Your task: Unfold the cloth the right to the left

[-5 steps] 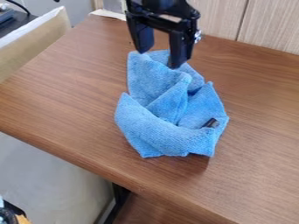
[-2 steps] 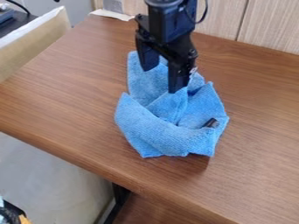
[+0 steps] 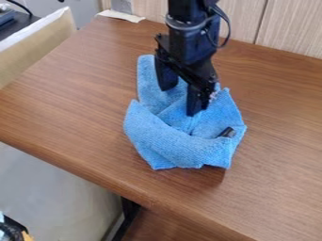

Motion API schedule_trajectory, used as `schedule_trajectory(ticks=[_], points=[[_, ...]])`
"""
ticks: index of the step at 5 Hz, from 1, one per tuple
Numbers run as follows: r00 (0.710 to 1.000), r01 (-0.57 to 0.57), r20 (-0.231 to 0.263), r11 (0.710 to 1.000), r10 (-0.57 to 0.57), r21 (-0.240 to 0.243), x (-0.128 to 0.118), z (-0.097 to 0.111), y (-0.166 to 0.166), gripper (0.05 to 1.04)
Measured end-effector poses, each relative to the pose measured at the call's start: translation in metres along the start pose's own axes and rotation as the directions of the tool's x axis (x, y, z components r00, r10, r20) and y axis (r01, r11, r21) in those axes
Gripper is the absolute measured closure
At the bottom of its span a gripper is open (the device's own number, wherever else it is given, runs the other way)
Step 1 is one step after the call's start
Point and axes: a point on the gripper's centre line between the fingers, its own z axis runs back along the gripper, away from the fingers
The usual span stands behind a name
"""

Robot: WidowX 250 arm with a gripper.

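Cloth [image 3: 170,146] lies crumpled, all blue folds, right below the robot's black hand [image 3: 181,101], its two fingers spread apart and gripping nothing I can see; whether they touch the fabric, I can't tell. A small dark piece [image 3: 227,132] sits among the nearer folds. Around it spreads the brown wooden surface [image 3: 75,103].
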Motion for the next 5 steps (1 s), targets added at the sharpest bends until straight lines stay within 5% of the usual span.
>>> schedule_trajectory(ticks=[2, 3, 5], points=[[0.998, 0.048, -0.045, 0.999, -0.048, -0.009, 0.001, -0.01, -0.014, 0.703], [0.997, 0.053, -0.053, 0.999, -0.053, -0.004, 0.003, -0.012, -0.014, 0.919], [0.996, 0.074, -0.053, 0.997, -0.074, -0.002, 0.011, 0.002, -0.011, 1.016]])
